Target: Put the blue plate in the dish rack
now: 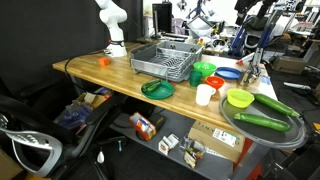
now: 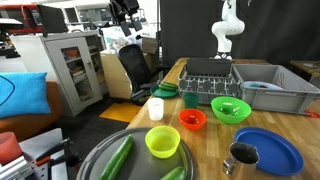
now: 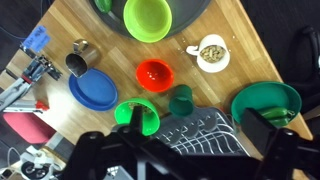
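The blue plate (image 3: 95, 88) lies flat on the wooden table next to a metal cup (image 3: 78, 62). It shows in both exterior views (image 1: 228, 73) (image 2: 268, 150). The grey wire dish rack (image 3: 205, 140) stands on the table, also seen in both exterior views (image 1: 162, 60) (image 2: 210, 75), and looks empty. My gripper (image 3: 197, 122) is open and empty, high above the table. The white arm (image 1: 113, 22) (image 2: 230, 30) stands upright at the table's far end.
Between plate and rack are a red bowl (image 3: 155, 73), a green bowl (image 3: 135, 115) and a dark green cup (image 3: 181, 100). A dark green plate (image 3: 265, 103), a white cup (image 3: 211, 52), a yellow-green bowl (image 3: 147, 17), a round tray with cucumbers (image 1: 262, 133) and a grey bin (image 2: 272, 97) are also there.
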`<state>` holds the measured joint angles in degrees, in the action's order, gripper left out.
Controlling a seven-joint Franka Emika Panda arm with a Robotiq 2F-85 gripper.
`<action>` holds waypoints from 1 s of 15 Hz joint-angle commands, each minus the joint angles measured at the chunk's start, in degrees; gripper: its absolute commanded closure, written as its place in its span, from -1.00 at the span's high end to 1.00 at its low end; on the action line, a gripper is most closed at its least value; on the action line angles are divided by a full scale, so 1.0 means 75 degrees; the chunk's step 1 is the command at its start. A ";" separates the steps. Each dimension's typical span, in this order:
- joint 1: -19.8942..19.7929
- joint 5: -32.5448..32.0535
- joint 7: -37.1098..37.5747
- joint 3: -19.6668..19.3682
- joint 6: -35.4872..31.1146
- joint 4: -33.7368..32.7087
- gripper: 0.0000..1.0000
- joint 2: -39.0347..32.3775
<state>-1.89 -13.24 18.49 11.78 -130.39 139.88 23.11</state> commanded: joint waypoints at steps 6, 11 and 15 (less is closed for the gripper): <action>-0.0475 -0.0360 0.1151 -0.0506 -0.0186 -0.0653 1.00 -0.1301; -0.0272 0.0387 0.0324 -0.1028 -0.0447 -0.0838 1.00 -0.1661; -0.0184 0.0527 0.0196 -0.1079 -0.0462 -0.0947 1.00 -0.1755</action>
<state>-3.96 -9.16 19.89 4.38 -133.95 132.85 9.96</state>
